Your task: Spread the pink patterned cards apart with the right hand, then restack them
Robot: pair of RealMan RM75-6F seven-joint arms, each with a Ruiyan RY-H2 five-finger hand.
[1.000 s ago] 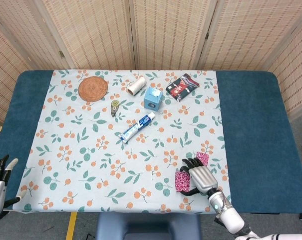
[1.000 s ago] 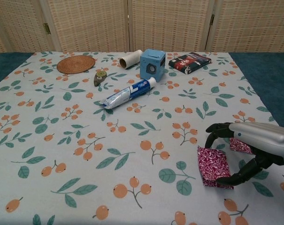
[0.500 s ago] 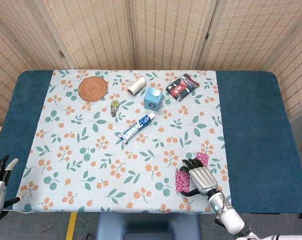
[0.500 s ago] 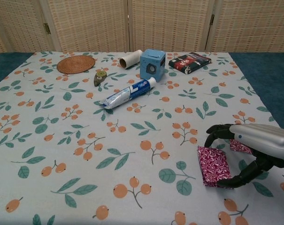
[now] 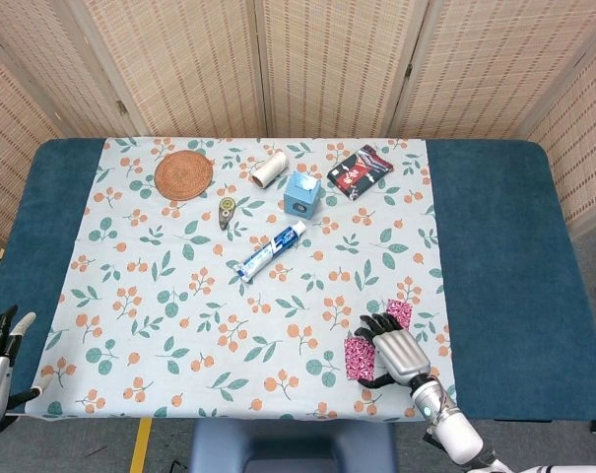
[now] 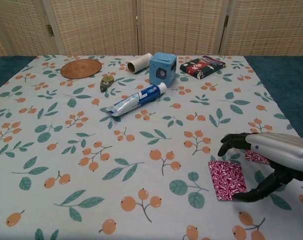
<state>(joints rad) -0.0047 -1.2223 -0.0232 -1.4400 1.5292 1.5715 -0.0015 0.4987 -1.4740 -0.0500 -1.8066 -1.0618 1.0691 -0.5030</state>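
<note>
Right hand arches over pink cards near the tablecloth's edge.

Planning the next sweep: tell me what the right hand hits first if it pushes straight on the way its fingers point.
Likely nothing soon: the right hand points up-left, its fingers past the pink cards; bare tablecloth lies ahead, then the toothpaste.

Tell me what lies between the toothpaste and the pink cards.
Only bare tablecloth between the toothpaste and the pink cards, shown in the chest view.
</note>
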